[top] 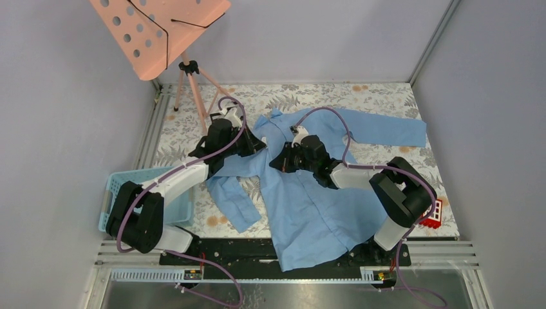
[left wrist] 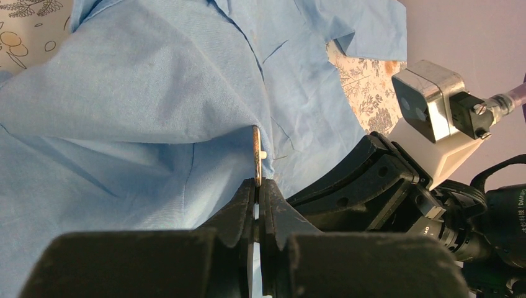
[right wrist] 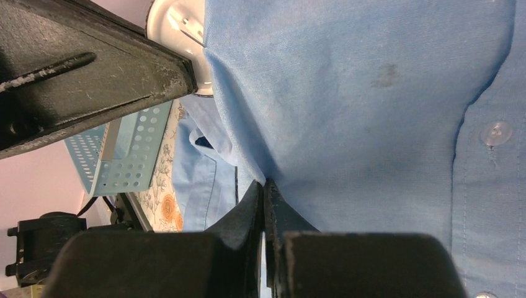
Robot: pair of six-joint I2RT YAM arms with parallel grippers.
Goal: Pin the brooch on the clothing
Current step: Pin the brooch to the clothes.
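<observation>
The clothing (top: 315,212), a light blue button-up shirt, lies spread over the flowered table top. Both grippers meet at its upper left chest. In the left wrist view my left gripper (left wrist: 257,183) is shut on the brooch (left wrist: 257,152). The brooch is a thin gold piece seen edge-on, and its top touches a raised fold of the clothing (left wrist: 155,93). From above, the left gripper (top: 259,143) sits just left of the right gripper (top: 277,162). My right gripper (right wrist: 265,185) is shut on a pinched fold of the clothing (right wrist: 360,105), holding it lifted. A shirt button (right wrist: 496,132) shows to the right.
A light blue plastic basket (top: 114,188) stands by the left arm's base. A pink perforated music stand (top: 158,29) on a tripod rises at the back left. A small red object (top: 433,217) lies at the table's right edge. Grey walls close in the sides and back.
</observation>
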